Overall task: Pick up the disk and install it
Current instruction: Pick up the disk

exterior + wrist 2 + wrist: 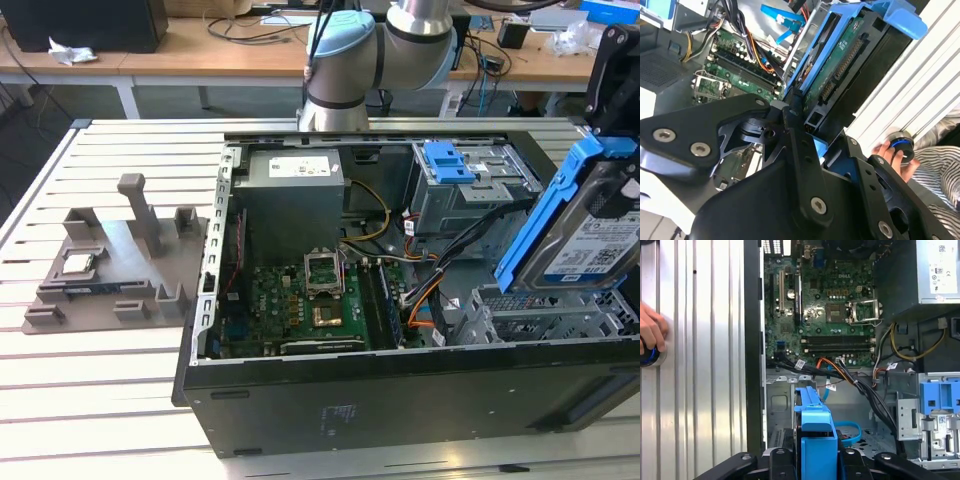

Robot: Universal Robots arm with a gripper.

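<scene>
The disk [585, 235], a silver drive in a bright blue caddy, hangs tilted on edge over the open computer case at the exterior view's right. It is above the grey metal bay [545, 312] at the case's near right corner. My gripper [613, 95] is shut on the disk from above. In the second wrist view the black fingers [790, 125] clamp the disk [840, 65], whose green circuit-board side shows. In the first wrist view the caddy's blue edge [815, 435] stands between the fingers [777, 460], over the case floor.
The open case [300, 410] holds a motherboard [320, 300], a power supply [295, 185], bundled cables [440, 265] and a grey drive cage with a blue bracket [448, 160]. A grey fixture with a CPU chip [80, 263] lies to the left. A hand [650, 332] rests on a blue-ringed knob beside the case.
</scene>
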